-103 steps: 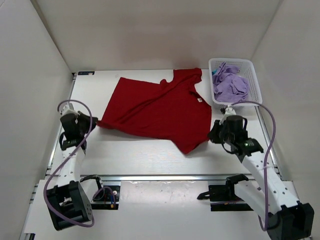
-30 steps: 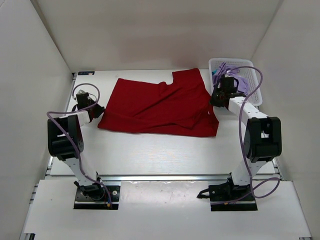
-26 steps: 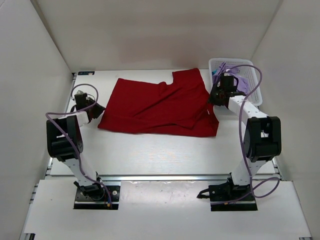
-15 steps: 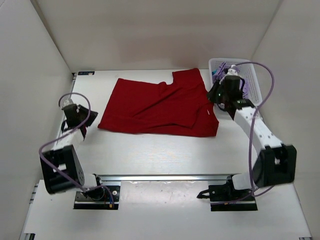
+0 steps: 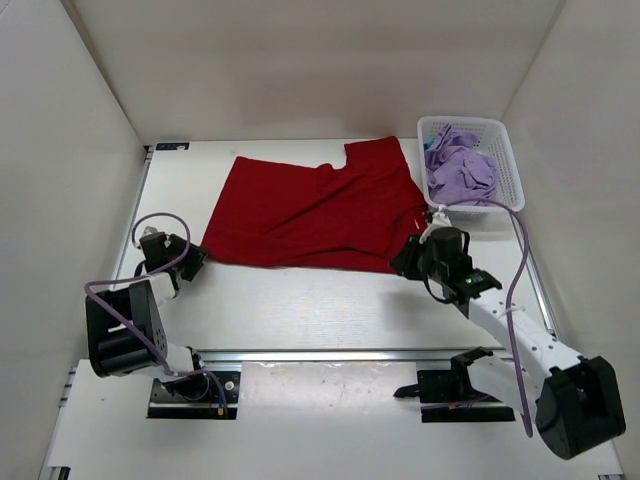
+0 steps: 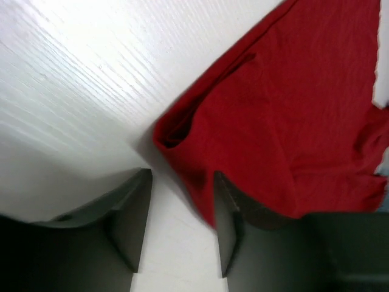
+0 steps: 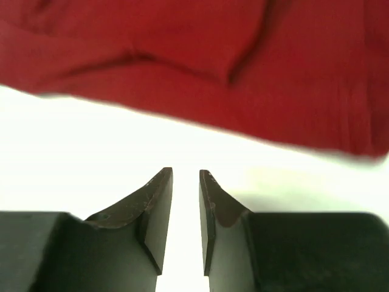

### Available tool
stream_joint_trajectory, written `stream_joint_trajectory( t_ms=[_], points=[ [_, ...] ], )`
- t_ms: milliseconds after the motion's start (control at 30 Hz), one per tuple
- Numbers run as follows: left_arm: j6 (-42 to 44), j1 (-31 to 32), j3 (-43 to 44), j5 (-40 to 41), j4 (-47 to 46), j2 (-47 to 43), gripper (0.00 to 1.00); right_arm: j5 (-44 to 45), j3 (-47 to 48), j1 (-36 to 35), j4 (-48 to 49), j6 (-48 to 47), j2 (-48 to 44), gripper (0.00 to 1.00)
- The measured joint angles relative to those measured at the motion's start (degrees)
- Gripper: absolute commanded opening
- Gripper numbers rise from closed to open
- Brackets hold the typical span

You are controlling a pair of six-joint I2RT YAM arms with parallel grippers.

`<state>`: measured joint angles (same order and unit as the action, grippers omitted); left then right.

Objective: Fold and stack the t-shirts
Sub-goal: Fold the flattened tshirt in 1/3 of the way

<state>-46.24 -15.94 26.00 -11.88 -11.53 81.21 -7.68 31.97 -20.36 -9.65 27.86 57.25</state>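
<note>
A deep red t-shirt (image 5: 320,210) lies spread across the middle of the table, its near sleeve folded in. A lavender t-shirt (image 5: 460,170) is bunched in the basket. My left gripper (image 5: 192,260) sits low at the red shirt's near left corner, open. In the left wrist view that gripper (image 6: 181,176) has bare table between its fingers, and the red shirt (image 6: 292,109) brushes past its right finger. My right gripper (image 5: 403,258) rests just off the near right corner. Seen from its wrist, the right gripper (image 7: 185,173) stands slightly open over white table, the red shirt (image 7: 243,61) ahead of it.
The white mesh basket (image 5: 512,170) stands at the back right corner of the table. White walls close in the left, right and back sides. A metal rail (image 5: 330,353) runs along the table's near edge.
The red shirt's near sleeve was folded in over its body. Both grippers have let go of its edge, opened, and are still at the near corners.
</note>
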Motion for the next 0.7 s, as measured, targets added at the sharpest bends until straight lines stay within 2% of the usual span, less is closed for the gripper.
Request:
stream_joint_trajectory(
  t_ms=[33, 100, 167, 300, 400, 500, 600, 700],
  points=[
    [-0.8, 0.3, 0.0, -0.1, -0.8, 0.8, 0.36, 0.0, -1.7, 0.0, 0.4, 0.5, -1.1, 0.24],
    [-1.6, 0.8, 0.3, -0.7, -1.8, 3.3, 0.11, -0.5, -6.0, 1.0, 1.3, 1.8, -3.1, 0.26],
    [-2.6, 0.8, 1.2, -1.8, -2.9, 5.5, 0.0, -1.1, -9.8, 3.9, 2.3, 3.2, -4.1, 0.28],
    [-2.7, 0.1, 1.7, -2.5, -3.3, 6.1, 0.0, -1.4, -13.9, 12.4, 2.6, 5.7, -3.5, 0.39],
    [-1.6, -1.2, 1.7, -2.5, -1.6, 4.9, 0.0, -1.7, -13.9, 17.0, 5.6, 6.7, -0.6, 0.42],
    [-1.0, -2.5, 1.7, -2.6, -0.8, 3.7, 0.0, -1.9, -13.4, 18.2, 8.8, 7.0, 4.7, 0.43],
    [-0.5, -2.9, 1.8, -2.6, 0.0, 3.5, 0.0, -1.8, -11.6, 17.4, 11.5, 7.2, 8.8, 0.38],
    [0.0, -3.0, 1.7, -2.6, 0.8, 3.5, 0.0, -2.1, -11.0, 17.5, 15.1, 7.5, 12.4, 0.25]
  ],
)
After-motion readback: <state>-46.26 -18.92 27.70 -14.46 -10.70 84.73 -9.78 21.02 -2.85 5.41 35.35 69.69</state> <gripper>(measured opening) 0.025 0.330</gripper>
